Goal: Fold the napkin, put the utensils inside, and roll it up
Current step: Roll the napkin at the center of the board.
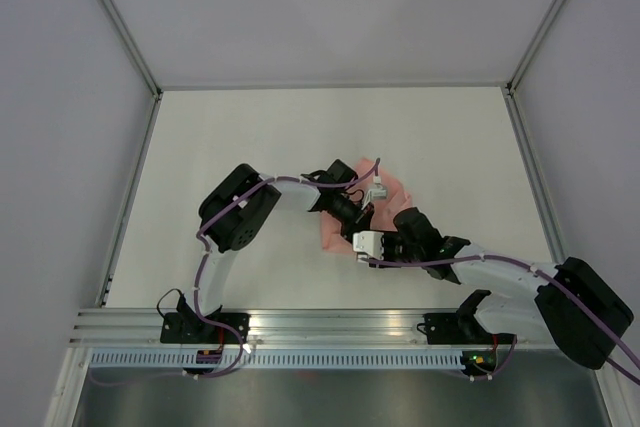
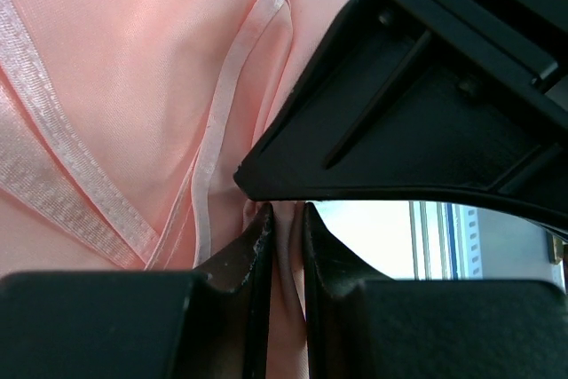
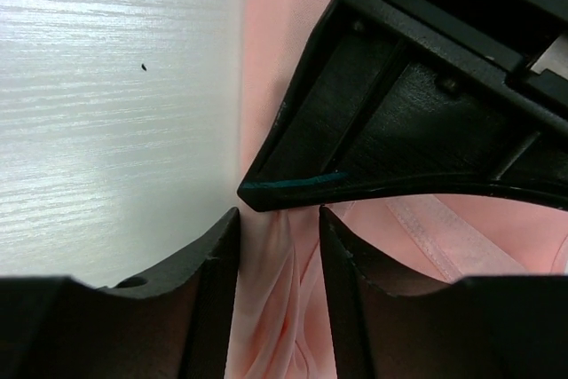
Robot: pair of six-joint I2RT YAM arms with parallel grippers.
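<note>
From above, the left arm (image 1: 240,212) is seen bent at the elbow and reached rightward over the pink napkin (image 1: 392,190), which is bunched on the middle of the white table (image 1: 300,137). The right arm (image 1: 500,269) is stretched leftward to the napkin, and much of the cloth is hidden by both wrists. In the left wrist view, the left gripper (image 2: 286,219) is seen nearly closed, with a thin fold of the hemmed napkin pinched between its fingers. In the right wrist view, the right gripper (image 3: 280,219) is held at the cloth's edge beside bare table, its jaws set partly apart around a ridge of napkin. That ridge is not yet squeezed.
</note>
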